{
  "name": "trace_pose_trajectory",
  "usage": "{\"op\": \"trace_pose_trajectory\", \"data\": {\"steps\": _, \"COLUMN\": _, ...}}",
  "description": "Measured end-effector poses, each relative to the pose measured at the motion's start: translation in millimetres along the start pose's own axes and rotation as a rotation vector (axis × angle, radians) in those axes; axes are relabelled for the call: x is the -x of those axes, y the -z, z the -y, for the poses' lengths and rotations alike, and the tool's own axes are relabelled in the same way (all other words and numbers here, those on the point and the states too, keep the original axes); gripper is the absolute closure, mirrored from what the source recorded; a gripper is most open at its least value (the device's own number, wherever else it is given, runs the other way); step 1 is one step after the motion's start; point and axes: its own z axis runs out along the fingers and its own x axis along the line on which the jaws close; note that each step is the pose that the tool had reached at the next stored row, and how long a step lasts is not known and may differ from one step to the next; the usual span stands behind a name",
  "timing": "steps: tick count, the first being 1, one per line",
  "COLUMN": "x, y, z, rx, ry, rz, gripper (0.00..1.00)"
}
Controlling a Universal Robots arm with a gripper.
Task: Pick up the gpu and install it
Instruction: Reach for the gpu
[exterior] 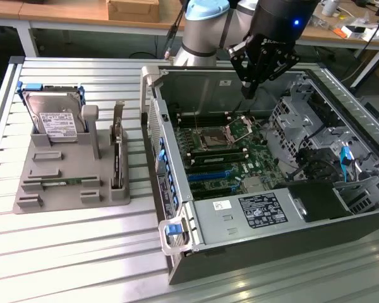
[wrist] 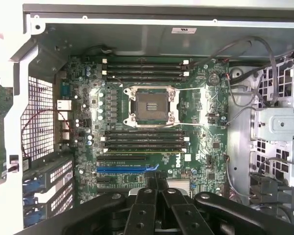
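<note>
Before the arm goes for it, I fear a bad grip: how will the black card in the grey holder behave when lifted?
Probably stiff: the black card is a flat board. Likely light, being so slim. Standing on its thin edge in the grey holder, it may tip if nudged sideways.

My silver and blue robot arm (exterior: 205, 25) is cut off at the exterior view's upper edge. The slim black gpu card (exterior: 116, 165) stands edge-on, its face hidden.
</note>
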Motion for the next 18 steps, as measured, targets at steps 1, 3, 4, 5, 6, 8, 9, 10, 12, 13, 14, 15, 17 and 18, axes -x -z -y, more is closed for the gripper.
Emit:
{"op": "trace_pose_trajectory", "data": {"steps": 1, "x": -1.3, "y": 0.1, "z": 0.0, "rx": -0.0001, "ry": 0.0, "rz": 0.0, "gripper": 0.89}}
{"op": "trace_pose_trajectory", "data": {"steps": 3, "x": -3.9, "y": 0.1, "z": 0.0, "rx": -0.0001, "ry": 0.0, "rz": 0.0001, "gripper": 0.89}}
{"op": "trace_pose_trajectory", "data": {"steps": 4, "x": -4.9, "y": 0.1, "z": 0.0, "rx": 0.0, "ry": 0.0, "rz": 0.0001, "gripper": 0.89}}
{"op": "trace_pose_trajectory", "data": {"steps": 5, "x": -5.5, "y": 0.1, "z": 0.0, "rx": -0.0001, "ry": 0.0, "rz": 0.0002, "gripper": 0.89}}
{"op": "trace_pose_trajectory", "data": {"steps": 6, "x": -6.0, "y": 0.2, "z": 0.0, "rx": 0.0, "ry": 0.0, "rz": 0.0002, "gripper": 0.89}}
{"op": "trace_pose_trajectory", "data": {"steps": 8, "x": -6.8, "y": 0.2, "z": 0.0, "rx": -0.0001, "ry": 0.0, "rz": 0.0002, "gripper": 0.89}}
{"op": "trace_pose_trajectory", "data": {"steps": 9, "x": -7.4, "y": 0.2, "z": 0.0, "rx": 0.0, "ry": 0.0, "rz": 0.0001, "gripper": 0.89}}
{"op": "trace_pose_trajectory", "data": {"steps": 10, "x": -8.0, "y": 0.2, "z": 0.0, "rx": -0.0001, "ry": 0.0, "rz": 0.0002, "gripper": 0.89}}
{"op": "trace_pose_trajectory", "data": {"steps": 12, "x": -8.9, "y": 0.2, "z": 0.0, "rx": -0.0003, "ry": 0.0, "rz": 0.0001, "gripper": 0.89}}
{"op": "trace_pose_trajectory", "data": {"steps": 13, "x": -9.2, "y": 0.3, "z": 0.0, "rx": -0.0004, "ry": 0.0, "rz": 0.0001, "gripper": 0.89}}
{"op": "trace_pose_trajectory", "data": {"steps": 14, "x": -9.4, "y": 0.2, "z": 0.0, "rx": -0.0004, "ry": 0.0, "rz": 0.0001, "gripper": 0.89}}
{"op": "trace_pose_trajectory", "data": {"steps": 15, "x": -9.6, "y": 0.3, "z": 0.0, "rx": -0.0006, "ry": 0.0, "rz": 0.0001, "gripper": 0.89}}
{"op": "trace_pose_trajectory", "data": {"steps": 17, "x": -10.0, "y": 0.3, "z": 0.0, "rx": -0.0011, "ry": 0.0, "rz": 0.0001, "gripper": 0.89}}
{"op": "trace_pose_trajectory", "data": {"steps": 18, "x": -10.2, "y": 0.3, "z": 0.0, "rx": -0.0012, "ry": 0.0, "rz": 0.0001, "gripper": 0.89}}
